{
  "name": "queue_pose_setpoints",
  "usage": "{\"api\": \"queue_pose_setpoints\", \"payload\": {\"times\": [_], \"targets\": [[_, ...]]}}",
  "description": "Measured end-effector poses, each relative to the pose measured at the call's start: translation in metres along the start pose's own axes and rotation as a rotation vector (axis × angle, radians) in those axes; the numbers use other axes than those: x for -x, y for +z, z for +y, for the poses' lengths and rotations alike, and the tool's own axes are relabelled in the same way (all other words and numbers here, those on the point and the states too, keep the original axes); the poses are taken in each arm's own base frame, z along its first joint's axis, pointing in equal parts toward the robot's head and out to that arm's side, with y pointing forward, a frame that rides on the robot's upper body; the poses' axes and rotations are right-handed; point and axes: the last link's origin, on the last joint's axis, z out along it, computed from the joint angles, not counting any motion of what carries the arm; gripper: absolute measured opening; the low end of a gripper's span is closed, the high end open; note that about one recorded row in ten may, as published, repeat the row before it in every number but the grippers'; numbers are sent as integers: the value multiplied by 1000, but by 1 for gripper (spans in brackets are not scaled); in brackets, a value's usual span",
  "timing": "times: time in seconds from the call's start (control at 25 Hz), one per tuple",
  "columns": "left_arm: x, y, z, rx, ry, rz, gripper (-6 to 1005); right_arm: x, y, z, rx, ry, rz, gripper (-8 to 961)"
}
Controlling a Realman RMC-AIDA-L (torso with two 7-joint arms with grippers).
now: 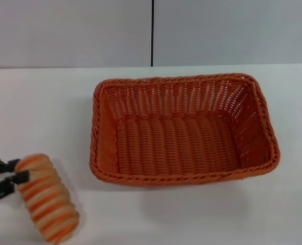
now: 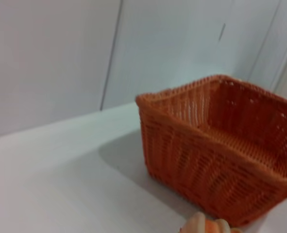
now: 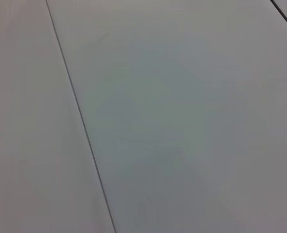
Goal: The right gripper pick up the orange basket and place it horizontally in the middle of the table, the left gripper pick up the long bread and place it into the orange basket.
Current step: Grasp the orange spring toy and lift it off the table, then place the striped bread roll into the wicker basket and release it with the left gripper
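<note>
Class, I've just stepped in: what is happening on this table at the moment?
The matte black left gripper is clamped on the striped orange-and-cream long bread, at the left of the white table. The large orange woven basket lies lengthwise mid-table, nothing inside it. The bread is not yet in it. The right gripper is out of view.

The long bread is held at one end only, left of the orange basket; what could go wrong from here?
1. The left claw grips only the upper end of the long bread, so it may tilt or slip out.
2. Carried low, the hanging end might strike the braided rim of the orange basket and push it.
</note>
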Motion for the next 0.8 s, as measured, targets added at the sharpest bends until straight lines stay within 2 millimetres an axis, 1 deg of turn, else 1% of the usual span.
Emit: {"api": "queue_pose_setpoints", "payload": {"times": [0.04, 0.08, 0.12, 0.16, 0.24, 0.32, 0.36, 0.4, 0.48, 0.52, 0.6, 0.68, 0.72, 0.76, 0.8], "targets": [[0, 0, 0, 0, 0, 0, 349, 0, 0, 0, 0, 0, 0, 638], [-2, -6, -2, -9, -2, 15, 343, 0, 0, 0, 0, 0, 0, 638], [-10, -16, -5, -18, -10, 50, 337, -1, 0, 0, -2, 2, 0, 638], [-15, -20, -7, -20, -18, 68, 331, -1, 0, 0, -2, 2, 0, 638], [-17, -22, -8, -22, -24, 79, 320, -2, -1, 1, -5, 7, -1, 638], [-33, -28, -13, -37, -42, 144, 305, -3, -1, 1, -6, 13, 0, 638], [-33, -28, -13, -37, -42, 144, 296, -4, -1, 1, -6, 15, 0, 638], [-39, -29, -14, -42, -45, 168, 286, -4, 0, 1, -4, 15, 0, 638], [-53, -23, -14, -41, -62, 236, 268, -4, 2, 2, 2, 15, 0, 638], [-62, -17, -13, -32, -69, 273, 262, -5, 4, 2, 8, 18, -1, 638], [-69, -9, -12, -15, -71, 304, 249, -5, 6, 2, 11, 20, -2, 638], [-76, 3, -11, 24, -89, 355, 237, -6, 9, 2, 18, 24, -5, 638], [-81, 17, -9, 74, -127, 420, 231, -7, 11, 2, 24, 27, -7, 638], [-81, 17, -9, 74, -127, 420, 222, -7, 11, 2, 24, 27, -7, 638], [-81, 23, -8, 93, -145, 443, 214, -6, 12, 2, 29, 27, -9, 638]]}}
